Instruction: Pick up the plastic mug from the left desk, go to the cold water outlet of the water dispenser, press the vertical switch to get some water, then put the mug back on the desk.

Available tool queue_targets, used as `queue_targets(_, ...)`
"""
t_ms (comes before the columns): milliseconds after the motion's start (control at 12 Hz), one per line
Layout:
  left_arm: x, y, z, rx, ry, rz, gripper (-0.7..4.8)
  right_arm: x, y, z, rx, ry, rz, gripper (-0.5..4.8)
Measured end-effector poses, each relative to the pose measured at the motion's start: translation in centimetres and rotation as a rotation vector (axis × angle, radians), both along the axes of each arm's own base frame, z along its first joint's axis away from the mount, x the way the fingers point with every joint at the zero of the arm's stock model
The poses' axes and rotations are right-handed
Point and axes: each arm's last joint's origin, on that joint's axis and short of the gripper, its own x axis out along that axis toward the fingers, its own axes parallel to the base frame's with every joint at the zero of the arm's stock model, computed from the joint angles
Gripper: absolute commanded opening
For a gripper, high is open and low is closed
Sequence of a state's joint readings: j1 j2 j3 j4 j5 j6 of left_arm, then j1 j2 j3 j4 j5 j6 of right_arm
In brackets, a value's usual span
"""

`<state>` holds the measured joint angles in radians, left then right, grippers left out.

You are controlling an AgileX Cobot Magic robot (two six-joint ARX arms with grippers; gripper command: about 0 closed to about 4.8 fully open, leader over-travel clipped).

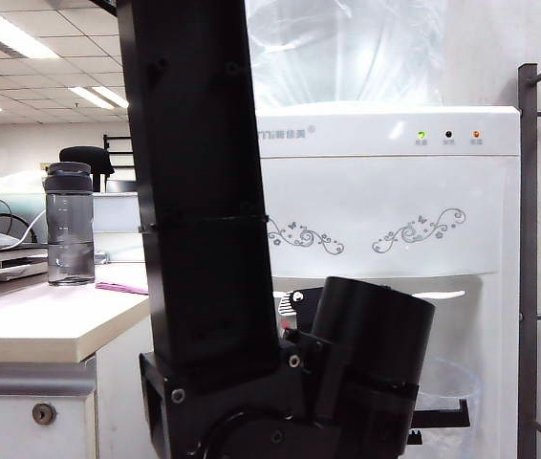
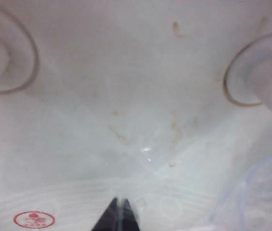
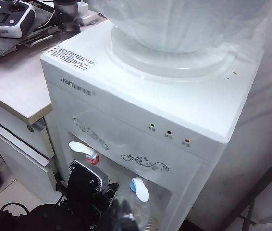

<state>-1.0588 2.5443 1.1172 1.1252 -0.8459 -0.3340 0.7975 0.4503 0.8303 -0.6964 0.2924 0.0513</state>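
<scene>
White plastic fills your view: the water dispenser (image 1: 395, 191) stands right of the beige-topped desk (image 1: 41, 320), with its clear jug (image 3: 184, 24) on top. Your left claw (image 2: 119, 214) is inside the tap recess, facing the stained back wall. Its dark tips are clenched together with only a thin clear sliver between them, which looks like the handle of the plastic mug (image 1: 450, 381). The mug hangs low in the recess, just below the blue-collared cold tap (image 3: 136, 183), apart from the red-collared tap (image 3: 84, 150). Whether its rim touches the spout, you cannot tell. Your right claw shows only in its own wrist picture. A smoky bottle (image 1: 70, 225) stands on the desk.
</scene>
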Motion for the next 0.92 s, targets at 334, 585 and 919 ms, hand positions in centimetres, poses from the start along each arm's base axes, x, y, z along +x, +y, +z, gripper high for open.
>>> queue_targets(334, 0.0, 0.0, 0.0, 0.0, 0.0, 0.0, -0.05, 0.0, 0.0, 0.0, 0.0, 0.0, 0.0, -0.01)
queue_targets(585, 0.0, 0.0, 0.0, 0.002, -0.002, -0.001, -0.05, 0.3, 0.1, 0.5, 0.029, -0.043, -0.037, -0.01)
queue_targets(919, 0.0, 0.0, 0.0, 0.003, -0.004, -0.002, -0.05, 0.6, 0.3, 0.9, 0.095, -0.057, -0.097, 0.0)
